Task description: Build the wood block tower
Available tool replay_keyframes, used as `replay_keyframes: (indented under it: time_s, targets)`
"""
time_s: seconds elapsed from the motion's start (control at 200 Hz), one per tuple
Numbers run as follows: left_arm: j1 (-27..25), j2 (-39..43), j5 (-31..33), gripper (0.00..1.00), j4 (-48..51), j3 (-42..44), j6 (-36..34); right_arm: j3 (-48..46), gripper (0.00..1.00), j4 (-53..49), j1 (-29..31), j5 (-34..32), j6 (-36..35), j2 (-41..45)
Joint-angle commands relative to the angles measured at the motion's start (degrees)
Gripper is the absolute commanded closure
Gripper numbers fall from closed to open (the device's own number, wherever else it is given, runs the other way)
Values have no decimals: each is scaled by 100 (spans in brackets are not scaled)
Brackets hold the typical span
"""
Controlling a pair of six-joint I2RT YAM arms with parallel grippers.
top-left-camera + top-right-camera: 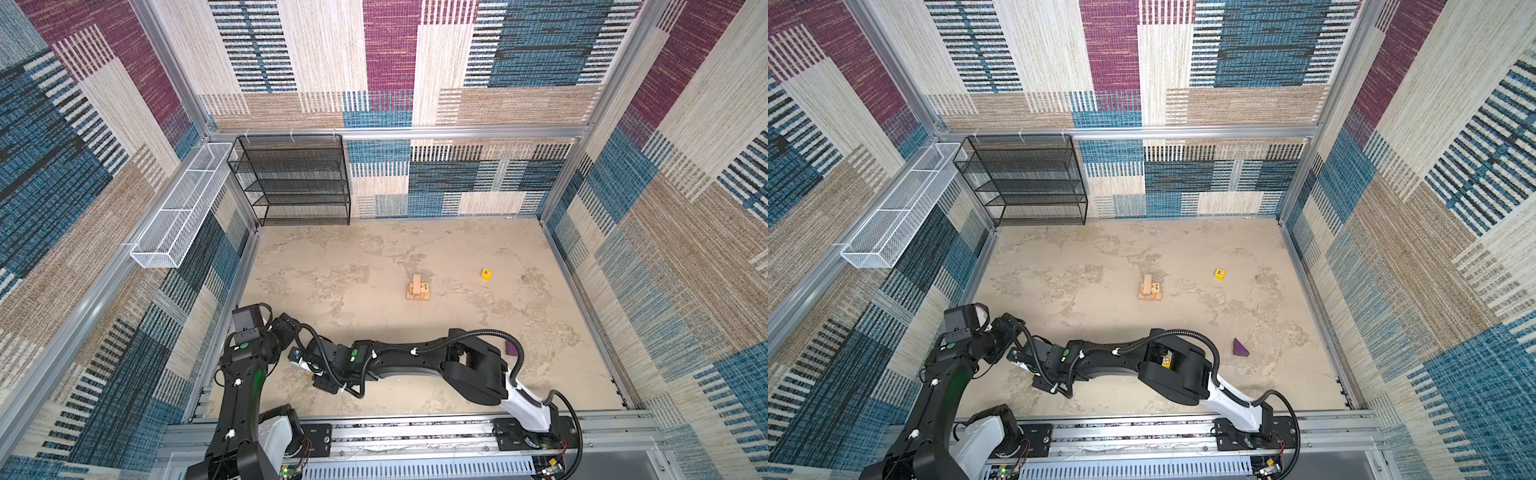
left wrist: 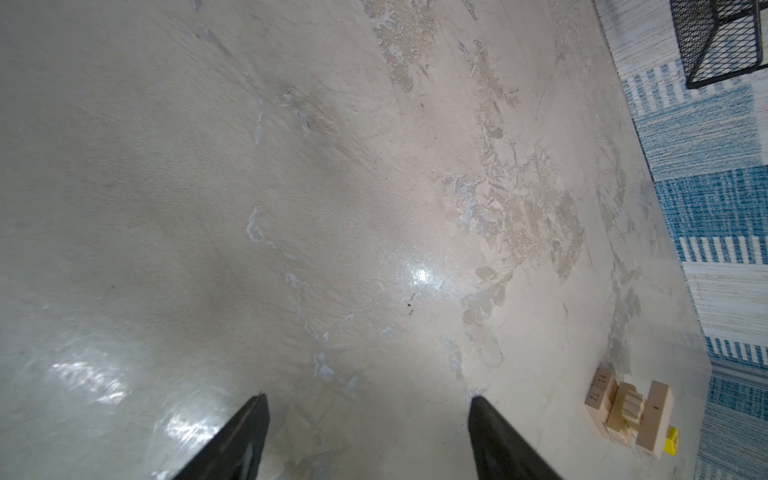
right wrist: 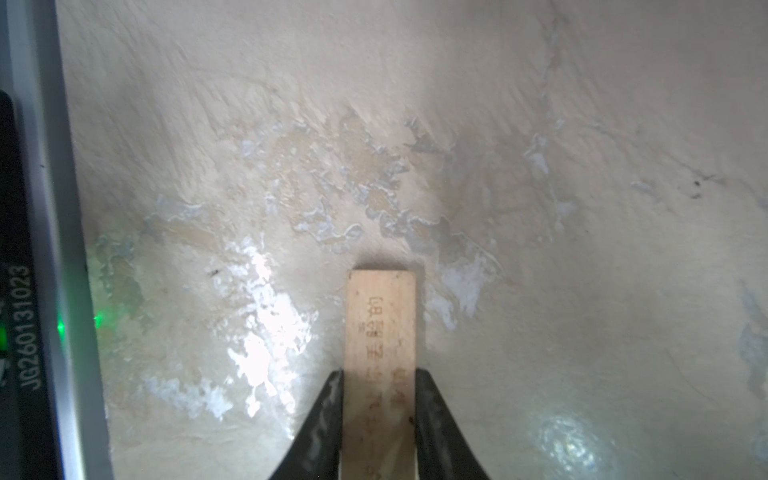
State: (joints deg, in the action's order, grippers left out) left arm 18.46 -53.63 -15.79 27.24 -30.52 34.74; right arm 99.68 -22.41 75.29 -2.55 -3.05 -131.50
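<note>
In both top views a low stack of crossed tan planks, the tower (image 1: 418, 287) (image 1: 1150, 287), stands mid-table. A yellow cube (image 1: 486, 274) (image 1: 1220, 273) lies to its right. The purple wedge (image 1: 1240, 348) lies near the right arm's elbow, which half hides it (image 1: 512, 350). My right gripper (image 3: 379, 374) is shut on a tan printed plank (image 3: 380, 324), low over the table at the near left (image 1: 301, 363). My left gripper (image 2: 370, 399) is open and empty, close beside it (image 1: 286, 328). The left wrist view shows the tower (image 2: 627, 411) and a yellow cube (image 2: 671, 442) far off.
A black mesh shelf (image 1: 291, 178) stands at the back left and a white wire basket (image 1: 183, 208) hangs on the left wall. The left arm (image 3: 62, 249) runs close beside the right gripper. The right arm (image 1: 415, 361) lies across the near table.
</note>
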Motion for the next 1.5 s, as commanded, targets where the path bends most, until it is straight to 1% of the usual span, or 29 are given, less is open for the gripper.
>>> replay_keyframes:
  time_s: [0.0,0.135,0.296,0.301,0.311,0.331,0.366,0.566,0.836,0.937,1.077,1.252,1.317,1.418,1.493]
  targets:
    - [7,9,-64,20,-70,11,-60,1,72,56,12,44,21,50]
    - [0,3,-64,20,-61,11,-55,-4,74,18,13,0,51,24]
    - [1,10,-56,20,-61,11,-55,-57,83,57,16,-52,70,75]
    - [0,10,-56,20,-61,11,-55,-55,84,59,14,-53,73,73]
    - [3,3,-56,20,-61,11,-55,-54,88,66,15,-51,76,72]
    - [1,5,-56,20,-61,11,-57,-59,91,77,16,-61,68,80]
    - [2,10,-56,20,-56,11,-59,-60,100,71,13,-90,83,89]
    - [2,47,-47,20,-28,-10,-87,-198,100,201,13,-278,223,218]
    - [4,239,49,21,161,-159,-161,-768,100,562,-5,-670,552,765]
    - [1,285,115,22,249,-274,-198,-1260,100,651,-38,-884,703,1073]
    - [4,299,179,22,429,-476,-248,-1794,100,784,-208,-919,853,1544]
    - [-8,370,337,22,597,-797,-319,-2209,100,840,-605,-862,1103,2076]
    - [-9,331,342,23,602,-913,-253,-2338,100,879,-715,-945,1145,2274]
    - [-194,99,240,24,405,-999,13,-2492,100,879,-825,-1177,1183,2525]
    - [-542,-172,346,24,197,-1079,205,-2650,100,872,-908,-1330,1246,2753]
